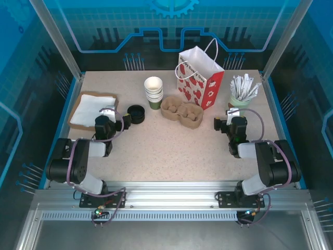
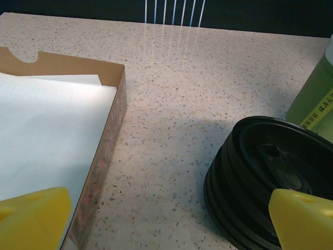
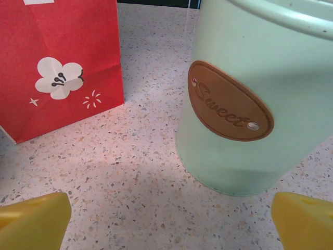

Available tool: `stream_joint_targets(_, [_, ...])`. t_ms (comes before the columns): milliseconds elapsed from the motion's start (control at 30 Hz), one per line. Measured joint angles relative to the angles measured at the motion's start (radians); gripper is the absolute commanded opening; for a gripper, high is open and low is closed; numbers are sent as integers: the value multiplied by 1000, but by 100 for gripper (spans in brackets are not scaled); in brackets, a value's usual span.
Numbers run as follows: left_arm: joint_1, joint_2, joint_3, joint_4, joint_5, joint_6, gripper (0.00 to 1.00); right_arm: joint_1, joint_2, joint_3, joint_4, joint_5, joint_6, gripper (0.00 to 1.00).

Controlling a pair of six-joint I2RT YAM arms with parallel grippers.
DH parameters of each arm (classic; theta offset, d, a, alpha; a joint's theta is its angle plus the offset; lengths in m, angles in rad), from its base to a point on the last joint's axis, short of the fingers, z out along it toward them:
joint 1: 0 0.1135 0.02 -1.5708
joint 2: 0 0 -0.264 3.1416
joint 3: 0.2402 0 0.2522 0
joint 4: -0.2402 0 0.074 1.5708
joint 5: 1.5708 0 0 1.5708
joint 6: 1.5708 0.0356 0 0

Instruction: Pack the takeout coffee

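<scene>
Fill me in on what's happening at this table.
Nothing is being handled yet. Both arms sit low near the front, fingers open and empty. The left gripper faces the stack of black lids beside the napkin box. The right gripper faces the mint-green tin next to the red paper bag. The stack of lidless cups and the pulp cup carrier stand untouched mid-table.

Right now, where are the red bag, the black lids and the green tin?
red bag (image 1: pixel 201 82): top view, flowered front.
black lids (image 2: pixel 271 160): left wrist view, top lid's middle.
green tin (image 3: pixel 229 101): right wrist view, its brown label.
</scene>
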Motion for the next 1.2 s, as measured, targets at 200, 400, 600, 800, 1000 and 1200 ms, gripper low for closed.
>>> stream_joint_targets(200, [0,0,0,0,0,0,99,0,0,0,0,0,0,100])
stream_joint_targets(400, [0,0,0,0,0,0,99,0,0,0,0,0,0,100])
stream_joint_targets(600, [0,0,0,0,0,0,99,0,0,0,0,0,0,100])
stream_joint_targets(800, [0,0,0,0,0,0,99,0,0,0,0,0,0,100])
stream_joint_targets(1000, [0,-17,-6,-10,-5,-1,99,2,-17,0,-14,4,-2,100])
stream_joint_targets(1200, [1,-342,-12,-211,-85,-68,99,19,-245,14,-191,51,43,100])
